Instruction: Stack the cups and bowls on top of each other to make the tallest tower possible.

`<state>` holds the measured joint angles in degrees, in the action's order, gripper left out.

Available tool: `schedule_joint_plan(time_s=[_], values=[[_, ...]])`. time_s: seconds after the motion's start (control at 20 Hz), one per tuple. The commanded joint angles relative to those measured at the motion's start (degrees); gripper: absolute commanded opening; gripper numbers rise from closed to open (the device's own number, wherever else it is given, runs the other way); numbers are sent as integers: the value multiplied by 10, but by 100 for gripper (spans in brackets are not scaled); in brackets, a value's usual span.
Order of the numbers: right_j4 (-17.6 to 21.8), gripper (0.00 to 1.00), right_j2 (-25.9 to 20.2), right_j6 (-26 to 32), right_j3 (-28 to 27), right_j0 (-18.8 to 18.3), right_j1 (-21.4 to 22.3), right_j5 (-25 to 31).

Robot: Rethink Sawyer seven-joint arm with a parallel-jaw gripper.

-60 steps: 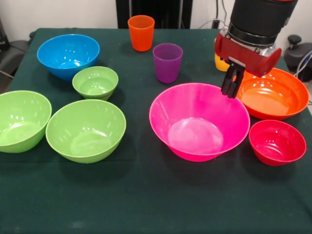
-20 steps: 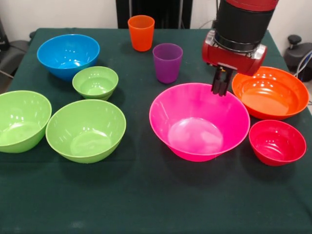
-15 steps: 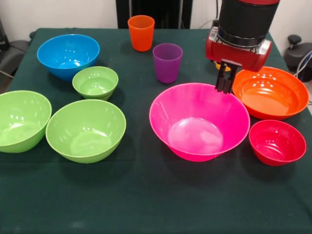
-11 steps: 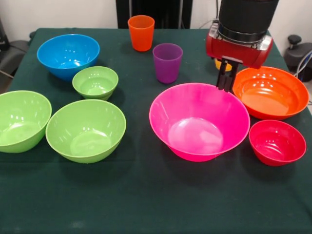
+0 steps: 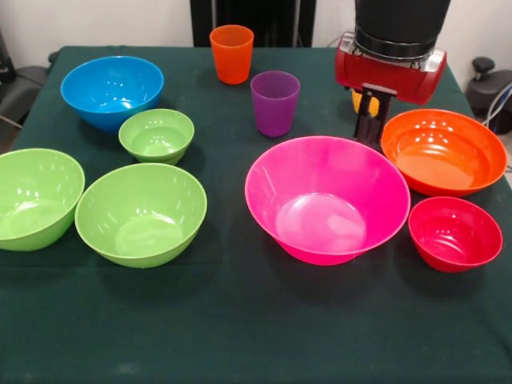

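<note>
Here's the desk (image 5: 240,336), draped in dark green, with every piece standing apart and mouth up; nothing is stacked. The large pink bowl (image 5: 327,198) sits right of centre. Over on the left, two big lime green bowls: one at the left edge (image 5: 36,198), one just beside it (image 5: 141,214). The orange bowl (image 5: 443,152) sits at the right, near the pink one's rim. The blue bowl (image 5: 112,91) is far left, the small red bowl (image 5: 454,234) sits in front of the orange one, and the small lime green bowl (image 5: 157,135) stands just in front of the blue.

The claw (image 5: 370,128) hangs pointing straight down between pink and orange rims, tips pressed together, pinching nothing.

Now the cups, all upright: purple (image 5: 275,103) behind the pink bowl, orange (image 5: 232,54) at the far edge, yellow (image 5: 362,102) mostly hidden behind the claw.
</note>
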<state>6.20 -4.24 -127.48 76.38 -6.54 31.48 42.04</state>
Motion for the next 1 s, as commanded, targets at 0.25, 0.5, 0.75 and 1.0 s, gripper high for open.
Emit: schedule_joint_plan(time_s=[0.25,0.5,0.75,1.0], values=[[55,0,-62,98,51,-26,-13,-31],[59,0,-64,102,44,-32,-14,-29],[55,0,-59,93,37,-41,-14,-25],[53,0,-65,101,63,-62,2,-33]])
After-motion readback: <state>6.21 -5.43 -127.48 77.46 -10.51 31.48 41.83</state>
